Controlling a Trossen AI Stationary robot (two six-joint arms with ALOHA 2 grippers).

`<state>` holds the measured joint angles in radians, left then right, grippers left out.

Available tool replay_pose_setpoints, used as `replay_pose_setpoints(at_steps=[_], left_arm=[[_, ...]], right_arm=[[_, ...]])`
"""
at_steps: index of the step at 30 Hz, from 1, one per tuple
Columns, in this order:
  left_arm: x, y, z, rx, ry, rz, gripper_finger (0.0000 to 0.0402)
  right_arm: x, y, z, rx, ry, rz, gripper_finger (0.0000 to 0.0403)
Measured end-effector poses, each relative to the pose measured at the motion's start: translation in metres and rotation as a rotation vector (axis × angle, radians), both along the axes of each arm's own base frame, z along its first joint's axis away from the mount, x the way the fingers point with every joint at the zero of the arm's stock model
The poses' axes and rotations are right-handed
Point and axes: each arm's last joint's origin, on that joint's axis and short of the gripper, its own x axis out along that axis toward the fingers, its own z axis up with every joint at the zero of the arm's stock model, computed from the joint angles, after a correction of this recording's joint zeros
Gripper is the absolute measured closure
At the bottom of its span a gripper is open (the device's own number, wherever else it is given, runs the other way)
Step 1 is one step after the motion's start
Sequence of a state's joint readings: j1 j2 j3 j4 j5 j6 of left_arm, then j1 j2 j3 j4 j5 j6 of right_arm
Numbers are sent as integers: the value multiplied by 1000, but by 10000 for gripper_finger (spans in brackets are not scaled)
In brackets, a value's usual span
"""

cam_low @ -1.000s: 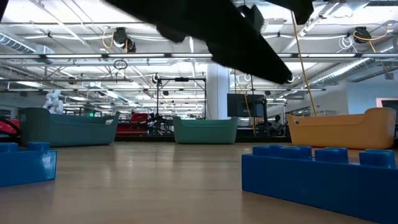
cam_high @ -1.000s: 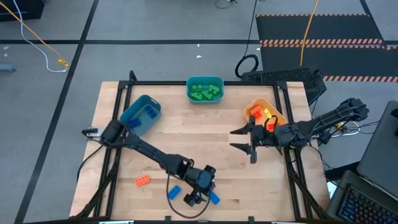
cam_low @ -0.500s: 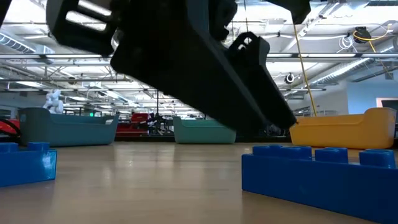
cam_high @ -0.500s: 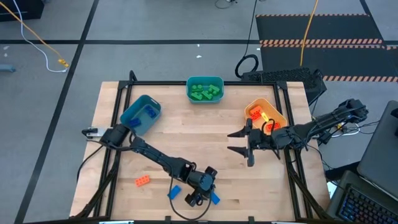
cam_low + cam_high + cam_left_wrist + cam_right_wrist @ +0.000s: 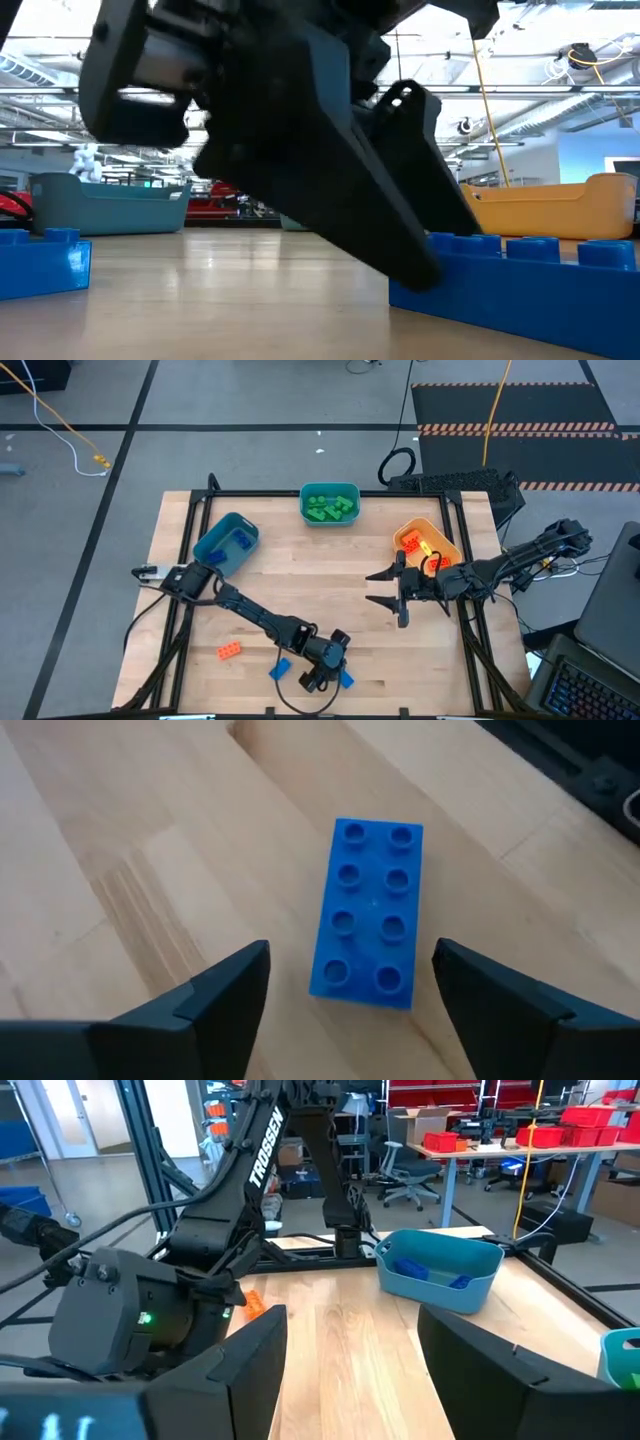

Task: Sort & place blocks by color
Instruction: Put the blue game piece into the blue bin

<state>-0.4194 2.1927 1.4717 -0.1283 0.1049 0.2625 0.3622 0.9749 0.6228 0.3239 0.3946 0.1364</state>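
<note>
A blue two-by-four studded block [image 5: 368, 925] lies flat on the wooden table near its front edge [image 5: 346, 679]. My left gripper [image 5: 350, 958] slants down over it, open, with one finger on either side of the block and a gap to each. In the low view the dark gripper [image 5: 300, 150] fills the picture, one fingertip [image 5: 415, 272] right at the block's left end [image 5: 520, 280]. My right gripper [image 5: 383, 588] hangs open above the table's right half, beside the orange-yellow bin [image 5: 425, 545], with nothing between its fingers [image 5: 350, 1330].
A second blue block [image 5: 280, 669] lies just left of my left gripper, and an orange block [image 5: 229, 651] farther left. At the back stand the blue bin [image 5: 226, 543] with blue blocks and the teal bin [image 5: 329, 503] with green blocks. The orange-yellow bin holds orange blocks.
My left gripper has come down toward the blue block near the front edge, and now fills most of the low view, its fingertip level with the block. The blocks have not moved.
</note>
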Motion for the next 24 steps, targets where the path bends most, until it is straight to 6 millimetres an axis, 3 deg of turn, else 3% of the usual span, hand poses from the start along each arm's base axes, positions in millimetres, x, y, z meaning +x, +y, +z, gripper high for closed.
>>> replay_pose_setpoints(at_steps=[5,11,18,24], left_arm=[[-1,0,-5,10,14,-5,172],[-1,0,-5,12,19,-5,267],[-3,9,5,37,45,-4,267],[-8,38,53,133,43,91,267]], right_arm=[[0,0,0,-1,3,0,183],[0,0,0,-4,3,0,183],[0,0,-1,-5,6,0,183],[0,0,-1,-8,13,0,183]])
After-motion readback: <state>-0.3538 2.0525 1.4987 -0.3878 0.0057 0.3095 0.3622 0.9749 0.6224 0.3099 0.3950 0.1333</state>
